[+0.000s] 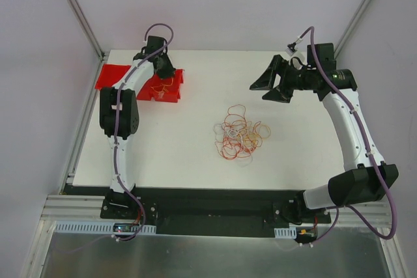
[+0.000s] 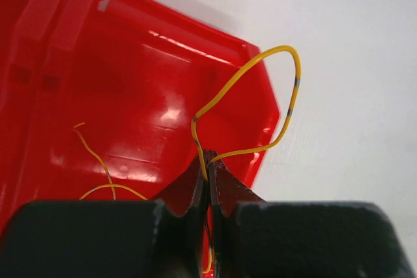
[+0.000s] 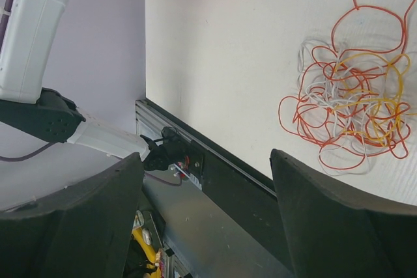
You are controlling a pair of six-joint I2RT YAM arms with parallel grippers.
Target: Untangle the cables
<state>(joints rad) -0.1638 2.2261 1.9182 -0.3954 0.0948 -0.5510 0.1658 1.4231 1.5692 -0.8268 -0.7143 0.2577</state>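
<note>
The left gripper (image 2: 210,161) pinches a yellow wire (image 2: 285,47). Its loop points out past the red bin (image 2: 130,76). The right gripper (image 3: 205,161) gapes wide, away from the cables (image 3: 352,96).

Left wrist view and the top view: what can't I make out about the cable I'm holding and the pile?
Left wrist: the lower run of the yellow cable, hidden inside the shut left gripper.
Left wrist: a second yellow strand in the red bin, cut off by the gripper body.
Top external: which cables cross over which, too thin.
</note>
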